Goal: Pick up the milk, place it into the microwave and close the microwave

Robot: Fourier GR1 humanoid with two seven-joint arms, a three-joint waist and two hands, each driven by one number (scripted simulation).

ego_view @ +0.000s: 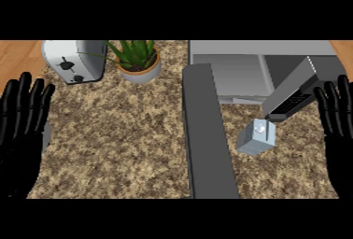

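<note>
Head view | milk carton [257, 137] standing on counter [124, 140] at four o'clock, just below open microwave [276, 70] | left hand [21, 121] resting at nine, right hand [339, 126] at three, both flat-fingered, holding nothing | step: pick-up not begun; next, right hand reaching toward the carton and curling round it.

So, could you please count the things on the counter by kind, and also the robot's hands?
Milk carton: 1
Microwave, door open: 1
Toaster: 1
Potted plant: 1
Hands: 2, left hand and right hand, both open with fingers up
Total: 6
</note>
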